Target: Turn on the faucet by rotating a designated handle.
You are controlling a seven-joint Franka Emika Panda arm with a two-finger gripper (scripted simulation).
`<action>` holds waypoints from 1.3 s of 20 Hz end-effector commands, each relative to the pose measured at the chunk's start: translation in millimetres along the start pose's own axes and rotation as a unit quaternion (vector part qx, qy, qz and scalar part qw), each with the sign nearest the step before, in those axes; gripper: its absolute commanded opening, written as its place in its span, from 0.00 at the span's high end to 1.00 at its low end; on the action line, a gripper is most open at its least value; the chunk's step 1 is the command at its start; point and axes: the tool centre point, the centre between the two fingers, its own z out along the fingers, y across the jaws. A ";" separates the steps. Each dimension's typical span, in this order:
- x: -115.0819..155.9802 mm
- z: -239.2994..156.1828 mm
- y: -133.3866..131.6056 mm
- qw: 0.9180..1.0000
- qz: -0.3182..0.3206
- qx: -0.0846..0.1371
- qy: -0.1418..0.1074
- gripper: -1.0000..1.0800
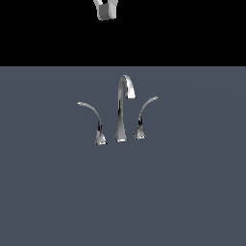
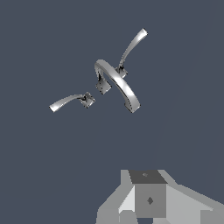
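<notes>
Shiny chrome three-piece faucet [image 1: 120, 110], short steep curved chrome lever [image 1: 144, 115] untouched, grey gripper [image 1: 106, 9] high above — jaw state unclear.

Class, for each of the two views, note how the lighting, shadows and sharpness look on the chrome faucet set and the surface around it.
Exterior view: the shiny chrome gooseneck spout shows bright streaks against dark bands, yet casts no shadow on the flat slate-grey surface; the background above is pure black. Wrist view: the hooked spout looks foreshortened from above, edges slightly jagged, no blur; the pale grey gripper is unevenly lit.
</notes>
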 end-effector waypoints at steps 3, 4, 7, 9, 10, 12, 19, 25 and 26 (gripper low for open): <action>29.5 25.2 -10.9 0.999 0.050 0.001 -0.001 1.00; 36.1 30.7 -12.7 0.998 0.061 0.001 -0.001 1.00; 56.1 47.1 -17.5 0.996 0.094 0.002 -0.001 1.00; 69.7 58.0 -19.9 0.993 0.116 0.002 -0.002 1.00; 76.6 63.4 -20.9 0.992 0.127 0.002 -0.002 1.00; 90.4 74.4 -22.3 0.989 0.149 0.002 -0.002 1.00; 140.5 113.6 -22.1 0.974 0.226 0.001 -0.003 1.00; 185.1 148.3 -14.7 0.955 0.295 0.001 -0.004 1.00; 192.5 154.1 -12.8 0.952 0.307 0.000 -0.004 1.00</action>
